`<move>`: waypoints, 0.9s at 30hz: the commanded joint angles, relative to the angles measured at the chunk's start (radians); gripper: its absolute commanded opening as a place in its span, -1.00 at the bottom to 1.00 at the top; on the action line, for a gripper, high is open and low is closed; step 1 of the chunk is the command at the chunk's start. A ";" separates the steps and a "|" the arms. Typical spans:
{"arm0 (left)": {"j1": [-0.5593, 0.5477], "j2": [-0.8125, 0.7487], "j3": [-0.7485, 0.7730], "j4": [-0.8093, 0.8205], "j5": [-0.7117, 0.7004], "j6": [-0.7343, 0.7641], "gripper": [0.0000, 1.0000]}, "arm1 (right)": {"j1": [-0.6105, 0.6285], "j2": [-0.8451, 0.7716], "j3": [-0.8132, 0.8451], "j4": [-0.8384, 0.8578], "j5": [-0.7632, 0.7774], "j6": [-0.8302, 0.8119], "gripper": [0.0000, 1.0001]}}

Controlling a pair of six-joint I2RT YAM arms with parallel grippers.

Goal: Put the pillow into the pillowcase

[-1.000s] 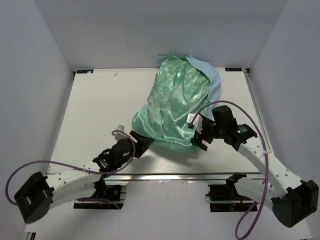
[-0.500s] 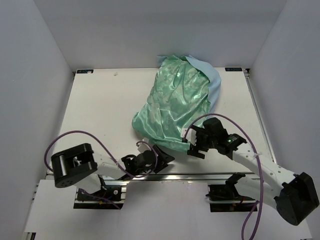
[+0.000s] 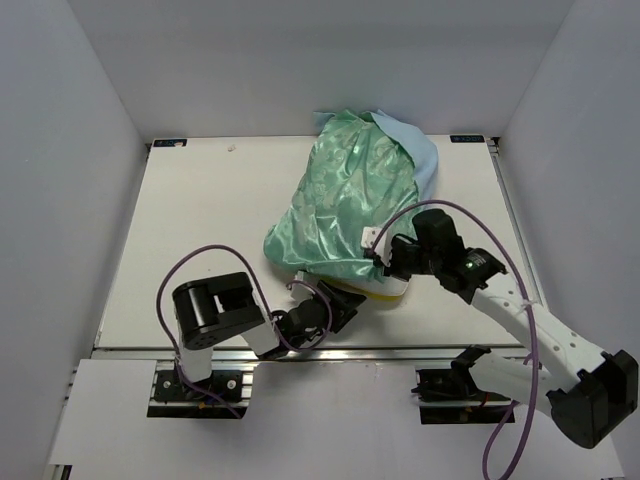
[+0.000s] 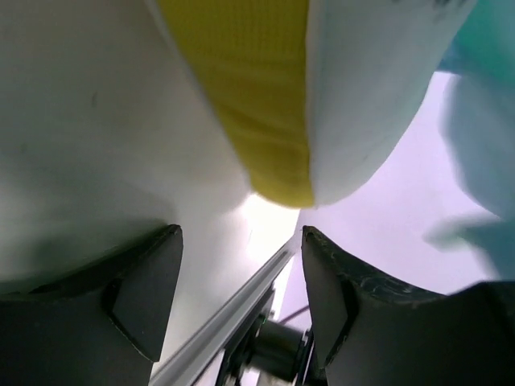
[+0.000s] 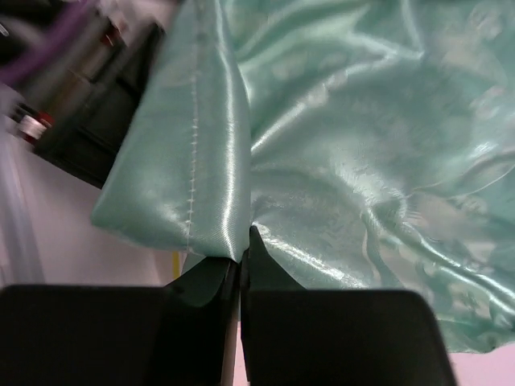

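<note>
The pillowcase [image 3: 345, 195] lies bunched at the table's middle-right, mint satin side up, with a light blue face showing at its far edge. The pillow's [image 3: 378, 293] yellow-piped edge peeks out from under the near hem. My right gripper [image 3: 388, 264] is shut on that near hem, and in the right wrist view the jaws [image 5: 241, 251] pinch a fold of the satin pillowcase [image 5: 362, 137]. My left gripper [image 3: 340, 306] sits low at the pillow's near edge, open. In the left wrist view the left gripper [image 4: 241, 269] holds nothing, and the pillow's yellow edge [image 4: 257, 104] is just ahead.
The white table [image 3: 200, 220] is boxed in by grey walls on the left, right and back. The left arm is folded tight, its joint housing [image 3: 210, 310] close to the table's near rail [image 4: 217, 330]. The left arm's black body [image 5: 88, 104] shows beside the hem.
The right gripper closed on the pillowcase's near hem. The left arm folded in, and its gripper moved right to the pillow's near edge.
</note>
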 commanded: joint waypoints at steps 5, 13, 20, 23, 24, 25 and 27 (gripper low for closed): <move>0.024 0.214 0.068 0.481 -0.113 0.070 0.44 | -0.001 -0.034 0.157 -0.174 -0.261 0.124 -1.00; 0.117 0.392 0.248 0.775 -0.116 0.151 0.09 | -0.005 -0.014 0.247 -0.272 -0.316 0.135 -1.00; 0.215 0.306 0.268 0.816 -0.116 0.245 -0.45 | -0.018 -0.030 0.352 -0.407 -0.390 0.104 -1.00; 0.258 0.228 0.259 0.816 -0.130 0.271 -0.47 | -0.023 -0.039 0.369 -0.463 -0.344 0.058 -1.00; 0.283 0.179 0.259 0.816 -0.113 0.303 -0.47 | -0.026 -0.042 0.358 -0.470 -0.288 0.031 -1.00; 0.294 0.155 0.260 0.816 -0.096 0.329 -0.47 | -0.038 -0.051 0.347 -0.473 -0.270 0.014 -1.00; 0.327 0.109 0.271 0.816 -0.052 0.383 -0.47 | -0.063 -0.054 0.323 -0.513 -0.290 -0.013 -1.00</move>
